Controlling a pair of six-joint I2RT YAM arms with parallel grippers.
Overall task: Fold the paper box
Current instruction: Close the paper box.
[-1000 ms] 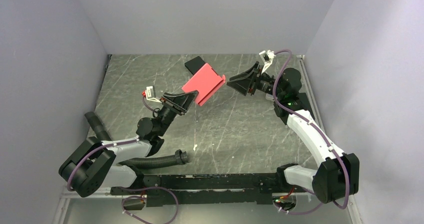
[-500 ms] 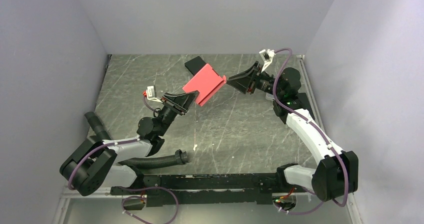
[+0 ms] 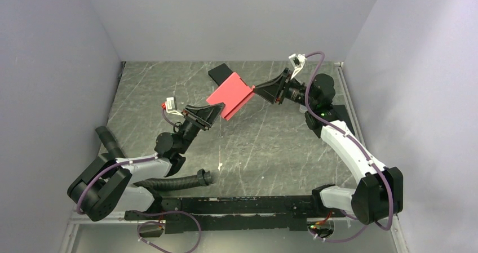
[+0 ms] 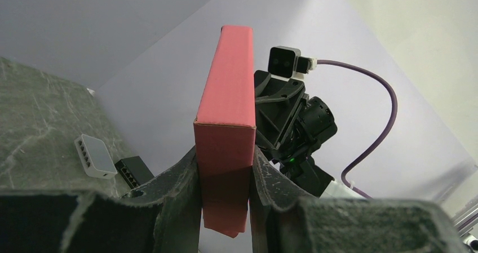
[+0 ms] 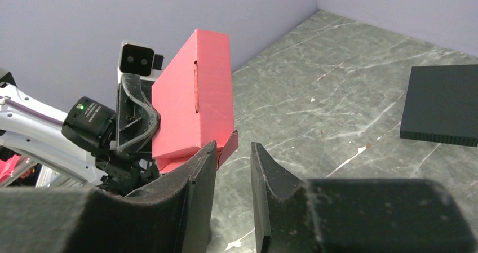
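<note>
From above, the red paper box (image 3: 230,96) hangs over the table (image 3: 265,146), just on the near side of the black box (image 3: 221,72). The right claw (image 3: 256,89) has crept up to its edge.

Left wrist: the left claw (image 4: 224,163) pinches the box's lower end.

Right wrist: the fingers (image 5: 206,168) have narrowed but stand apart, with a loose flap (image 5: 228,145) at their gap. Tucking probably comes next.

Dark marbled tabletop (image 3: 265,146), a flat black box (image 3: 220,72) at its far edge, a ribbed black hose (image 3: 169,182) near its front.
</note>
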